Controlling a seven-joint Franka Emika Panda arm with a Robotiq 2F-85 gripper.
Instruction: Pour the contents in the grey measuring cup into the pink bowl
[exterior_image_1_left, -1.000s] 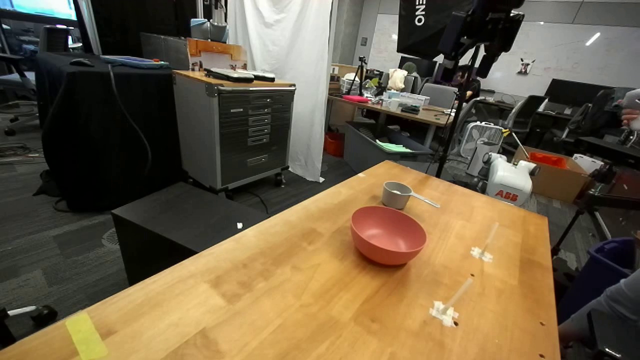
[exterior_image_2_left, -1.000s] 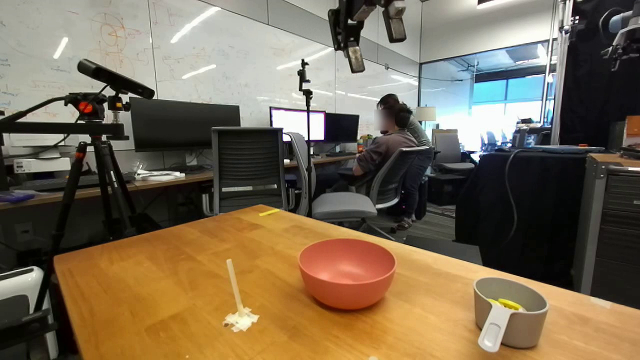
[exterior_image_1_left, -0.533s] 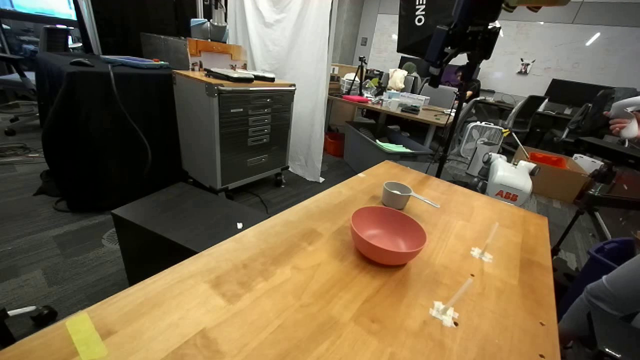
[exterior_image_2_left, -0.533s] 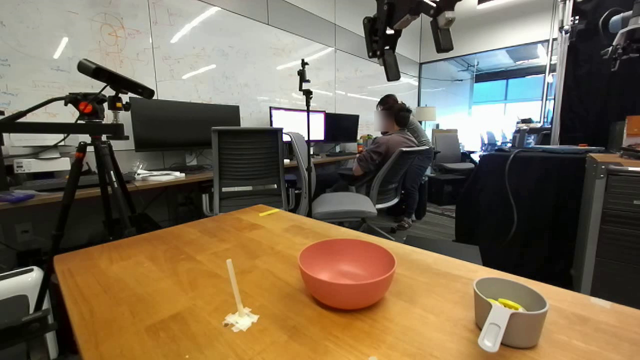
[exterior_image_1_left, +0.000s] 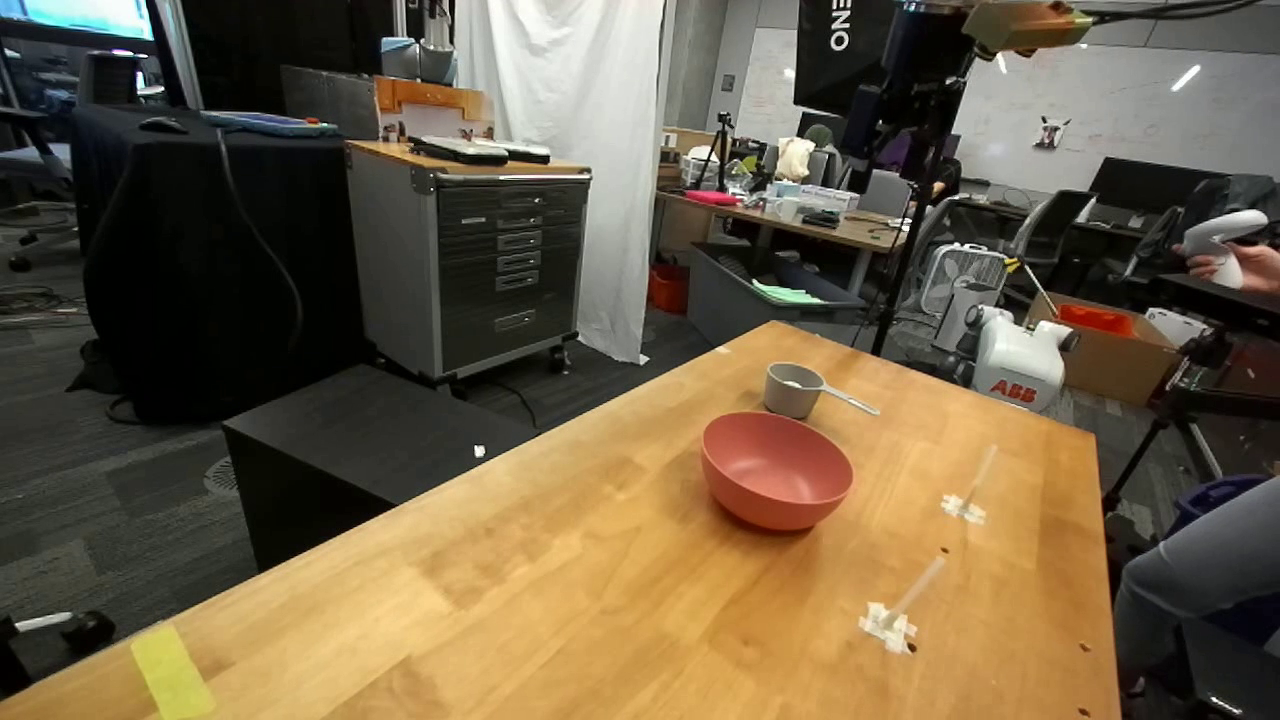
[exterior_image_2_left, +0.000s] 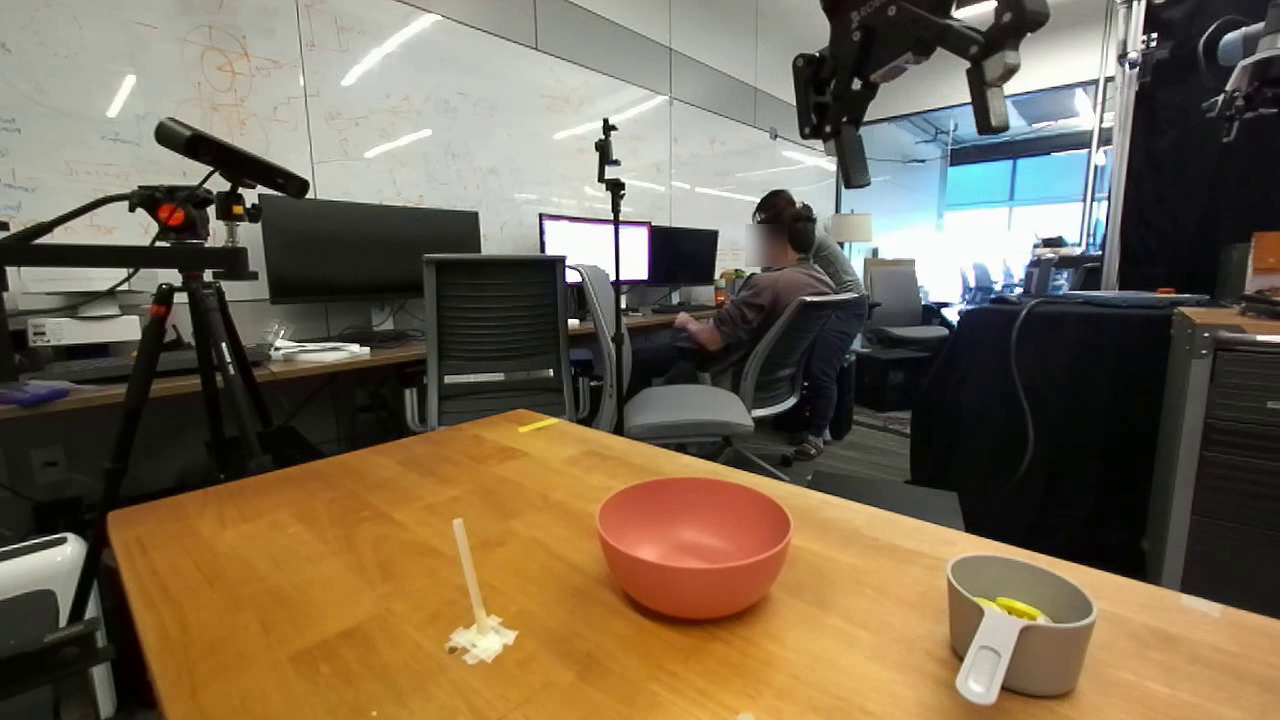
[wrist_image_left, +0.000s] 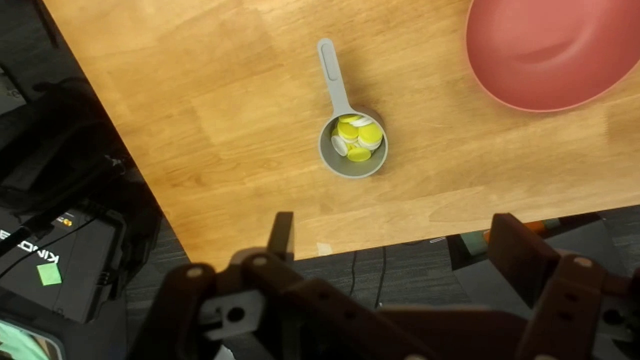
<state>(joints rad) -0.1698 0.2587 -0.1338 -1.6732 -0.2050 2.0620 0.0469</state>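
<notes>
The grey measuring cup stands upright on the table in the wrist view, its handle pointing up the picture. It also stands beside the bowl in both exterior views. The contents are several yellow and white round discs inside the cup; some show in an exterior view. The pink bowl is at the upper right of the wrist view, partly cut off; it looks empty in both exterior views. My gripper is open and empty, high above the table, touching nothing.
Two thin upright sticks are taped to the wooden table. A yellow tape strip lies near a corner. The cup stands near a table edge. A person's hand holds a white controller beyond the table.
My gripper has moved rightward in one exterior view, to the cup's side of the bowl, and leftward in another, staying high and open. The cup and bowl have not moved.
</notes>
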